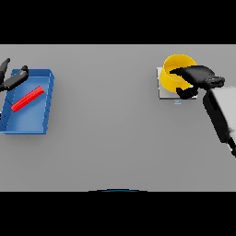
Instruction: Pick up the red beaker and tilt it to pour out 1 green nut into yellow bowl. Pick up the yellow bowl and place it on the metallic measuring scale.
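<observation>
The yellow bowl (173, 78) sits at the far right on the small metallic scale (162, 93), whose pale plate shows under and left of it. My right hand (199, 76) is curled over the bowl's right rim, thumb inside and fingers below the wall, so the bowl's right side is hidden. The red beaker (26, 99) lies on its side, slanted, inside a blue tray (46, 110) at the far left. My left hand (14, 79) hovers over the tray's upper left corner with bent, spread fingers, holding nothing. No green nut shows.
The blue tray's walls stand around the red beaker. A wide stretch of grey table (106, 120) lies between the tray and the scale. My right forearm (219, 113) runs down the right edge.
</observation>
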Tool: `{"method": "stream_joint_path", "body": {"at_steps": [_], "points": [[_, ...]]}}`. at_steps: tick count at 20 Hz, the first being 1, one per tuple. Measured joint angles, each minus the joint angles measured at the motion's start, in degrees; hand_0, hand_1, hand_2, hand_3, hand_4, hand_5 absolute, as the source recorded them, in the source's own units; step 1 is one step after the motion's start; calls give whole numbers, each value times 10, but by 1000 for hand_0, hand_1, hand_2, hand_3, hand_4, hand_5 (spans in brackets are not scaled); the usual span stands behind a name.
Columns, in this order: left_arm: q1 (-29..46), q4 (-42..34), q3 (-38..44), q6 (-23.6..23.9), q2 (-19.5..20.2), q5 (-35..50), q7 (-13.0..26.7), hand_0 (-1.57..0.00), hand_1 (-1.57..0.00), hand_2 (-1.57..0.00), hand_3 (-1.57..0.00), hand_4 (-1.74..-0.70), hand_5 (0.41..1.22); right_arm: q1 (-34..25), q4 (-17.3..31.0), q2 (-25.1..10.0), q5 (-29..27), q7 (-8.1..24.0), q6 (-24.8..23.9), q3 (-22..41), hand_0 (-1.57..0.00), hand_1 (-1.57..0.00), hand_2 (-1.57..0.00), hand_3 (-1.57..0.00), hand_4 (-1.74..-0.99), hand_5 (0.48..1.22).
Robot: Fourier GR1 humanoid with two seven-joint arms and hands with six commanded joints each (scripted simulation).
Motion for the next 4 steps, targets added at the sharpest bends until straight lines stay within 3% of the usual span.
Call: {"method": "stream_joint_path", "body": {"at_steps": [4], "points": [[0, 1, -3, 1, 0, -4, 2, 1, 1, 1, 1, -833, 760, -7, 13, 1, 5, 8, 11, 4, -64, -63, -50, -42, -1390, 779]]}}
